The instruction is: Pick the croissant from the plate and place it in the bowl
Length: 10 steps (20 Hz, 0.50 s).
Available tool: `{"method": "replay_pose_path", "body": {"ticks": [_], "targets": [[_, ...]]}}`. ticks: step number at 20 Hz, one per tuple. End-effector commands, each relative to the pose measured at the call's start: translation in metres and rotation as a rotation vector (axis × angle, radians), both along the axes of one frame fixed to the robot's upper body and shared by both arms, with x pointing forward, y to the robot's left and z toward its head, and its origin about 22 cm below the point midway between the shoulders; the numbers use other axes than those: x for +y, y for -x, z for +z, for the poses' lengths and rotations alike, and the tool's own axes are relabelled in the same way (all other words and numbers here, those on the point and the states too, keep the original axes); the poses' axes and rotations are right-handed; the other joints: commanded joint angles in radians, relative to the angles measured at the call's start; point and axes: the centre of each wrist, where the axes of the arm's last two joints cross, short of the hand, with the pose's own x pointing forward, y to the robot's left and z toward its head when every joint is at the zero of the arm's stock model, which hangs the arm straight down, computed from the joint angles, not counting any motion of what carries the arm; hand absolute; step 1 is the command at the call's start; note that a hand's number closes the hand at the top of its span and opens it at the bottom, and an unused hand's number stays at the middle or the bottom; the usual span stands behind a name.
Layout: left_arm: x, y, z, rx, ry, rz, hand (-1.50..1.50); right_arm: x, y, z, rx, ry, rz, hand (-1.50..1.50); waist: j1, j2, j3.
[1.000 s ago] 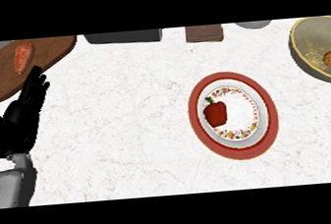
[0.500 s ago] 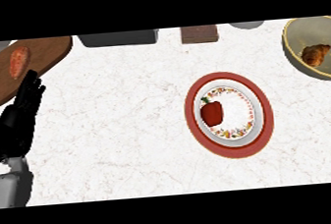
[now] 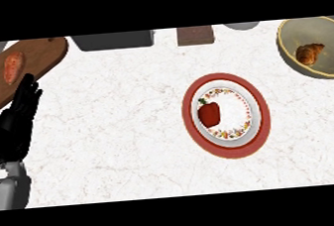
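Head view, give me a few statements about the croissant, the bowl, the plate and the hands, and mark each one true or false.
1. The croissant lies inside the bowl. True.
2. The plate holds a red pepper. True.
3. The left hand is curled round the croissant. False: it rests open at the view's left edge, fingers up, holding nothing.
4. The bowl stands on the wooden cutting board. False: the bowl is at the upper right, the board at the upper left.
5. The right hand hovers over the plate. False: it shows nowhere in this view.
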Motion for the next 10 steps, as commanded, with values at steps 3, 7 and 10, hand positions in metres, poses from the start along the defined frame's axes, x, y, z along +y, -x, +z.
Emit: {"method": "replay_pose_path", "body": {"ticks": [3, 7, 10], "targets": [[0.011, 0.011, -0.011, 0.004, -0.023, 0.02, 0.0, -0.04, 0.073, -0.033, -0.046, -0.038, 0.038, -1.5, -0.013, -0.006, -0.002], [0.017, 0.003, 0.002, 0.008, 0.0, 0.029, 0.0, -0.046, 0.095, -0.041, -0.121, -0.088, 0.128, -1.5, -0.017, -0.008, -0.003], [0.011, 0.01, -0.005, -0.012, -0.011, 0.027, 0.0, -0.042, 0.089, -0.031, -0.172, -0.073, 0.119, -1.5, -0.006, -0.007, -0.003]]}}
